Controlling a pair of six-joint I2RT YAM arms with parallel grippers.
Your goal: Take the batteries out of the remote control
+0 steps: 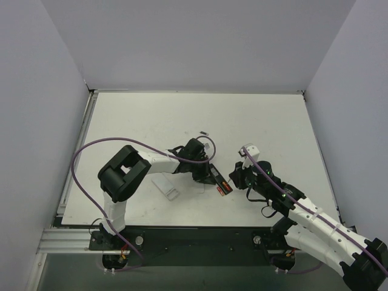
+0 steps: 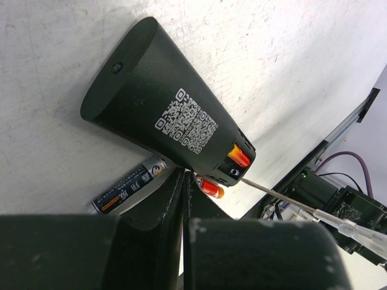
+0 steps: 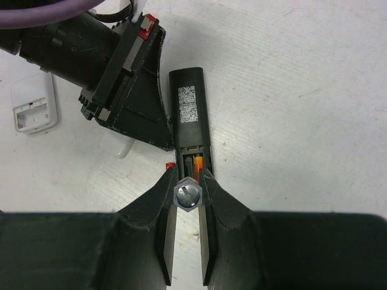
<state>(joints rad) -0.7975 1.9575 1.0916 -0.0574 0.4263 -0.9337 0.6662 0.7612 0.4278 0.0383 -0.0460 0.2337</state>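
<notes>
The black remote control [image 1: 222, 182] lies between my two grippers, back up, with its battery recess open at the near end. In the left wrist view the remote control [image 2: 157, 112] shows one red battery [image 2: 239, 156] in the recess. A second red battery [image 2: 210, 187] lies loose on the table beside it. My left gripper [image 2: 184, 176] is shut and empty, its tip against the remote's side. My right gripper [image 3: 187, 181] is shut on a thin metal pick [image 3: 187, 195]. The pick's rod [image 2: 284, 194] reaches into the recess [image 3: 195, 158].
A dark-labelled battery with a silver end [image 2: 127, 187] lies by the left fingers. A short white remote [image 1: 165, 188] lies left of the black one and shows in the right wrist view [image 3: 33, 103]. A small black cover piece [image 1: 204, 132] lies farther back.
</notes>
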